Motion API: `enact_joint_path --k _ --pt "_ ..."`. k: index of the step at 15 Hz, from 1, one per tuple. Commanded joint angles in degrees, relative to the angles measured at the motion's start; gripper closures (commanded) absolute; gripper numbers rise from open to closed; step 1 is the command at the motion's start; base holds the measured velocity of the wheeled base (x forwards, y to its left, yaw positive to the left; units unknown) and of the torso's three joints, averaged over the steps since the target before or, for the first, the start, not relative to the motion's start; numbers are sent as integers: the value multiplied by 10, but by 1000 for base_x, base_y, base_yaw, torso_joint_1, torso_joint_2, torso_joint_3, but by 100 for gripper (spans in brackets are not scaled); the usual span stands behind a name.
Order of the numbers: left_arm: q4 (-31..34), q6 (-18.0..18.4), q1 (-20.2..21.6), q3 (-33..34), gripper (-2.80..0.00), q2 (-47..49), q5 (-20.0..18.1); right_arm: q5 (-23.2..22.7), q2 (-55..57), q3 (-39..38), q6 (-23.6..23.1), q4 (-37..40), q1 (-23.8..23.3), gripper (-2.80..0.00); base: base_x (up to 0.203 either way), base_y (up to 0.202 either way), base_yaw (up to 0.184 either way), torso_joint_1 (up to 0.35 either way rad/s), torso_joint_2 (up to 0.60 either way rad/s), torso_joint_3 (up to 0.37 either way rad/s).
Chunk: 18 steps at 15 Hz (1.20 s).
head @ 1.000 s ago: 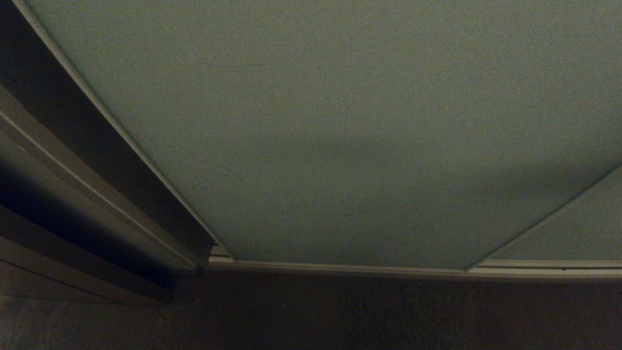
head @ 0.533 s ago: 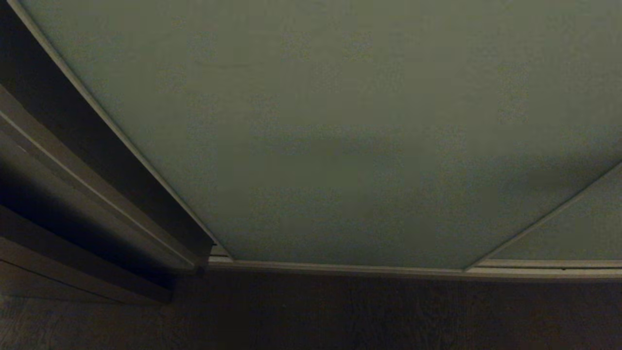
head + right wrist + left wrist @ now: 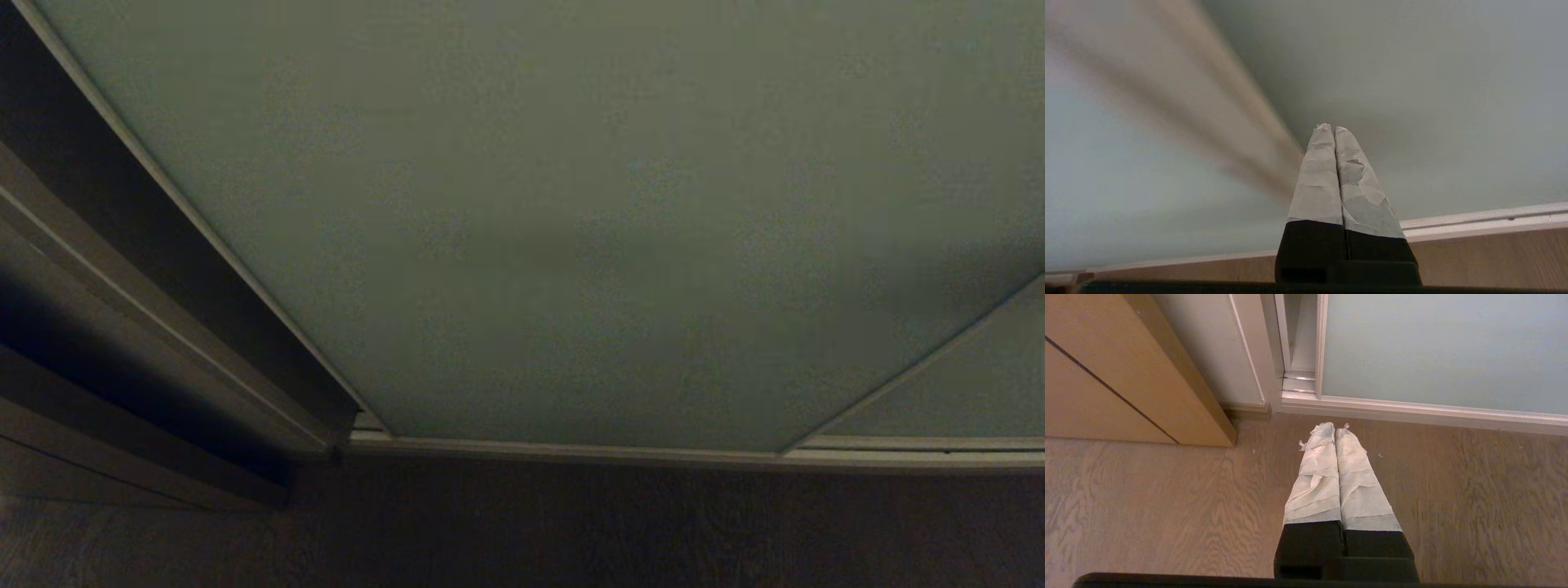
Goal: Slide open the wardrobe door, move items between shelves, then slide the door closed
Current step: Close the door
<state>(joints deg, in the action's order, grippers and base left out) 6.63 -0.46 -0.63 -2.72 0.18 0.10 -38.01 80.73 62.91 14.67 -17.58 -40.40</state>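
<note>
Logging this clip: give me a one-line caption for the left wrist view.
Left gripper, tape-wrapped fingers shut and empty, points at the wooden floor before the nearly closed sliding wardrobe door.

My head camera looks down close at the sliding wardrobe door (image 3: 571, 204), shared by both wrist cameras; floor (image 3: 571, 531) at six o'clock.

Wooden floor (image 3: 1147, 506), brown wooden panels (image 3: 1106, 375) alongside.

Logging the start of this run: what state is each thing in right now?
sliding wardrobe door: nearly closed, bottom edge in its floor track.
left tool: shut, empty, pointing down over the wood floor.
right tool: shut, empty, aimed at the door panel.
</note>
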Motion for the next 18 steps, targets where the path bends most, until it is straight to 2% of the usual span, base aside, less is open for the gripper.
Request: enact_joint_path --k 1,11,18 --pt "0 -1 0 0 0 1 0 -1 24 13 1 -10 3 0 0 0 0 0 0 0" --pt "0 -1 0 0 0 1 0 0 0 3 -3 -20 77 0 0 0 0 0 0 0" --pt "0 -1 -1 0 0 1 0 0 -41 -47 -6 -37 93 0 0 0 0 0 0 0"
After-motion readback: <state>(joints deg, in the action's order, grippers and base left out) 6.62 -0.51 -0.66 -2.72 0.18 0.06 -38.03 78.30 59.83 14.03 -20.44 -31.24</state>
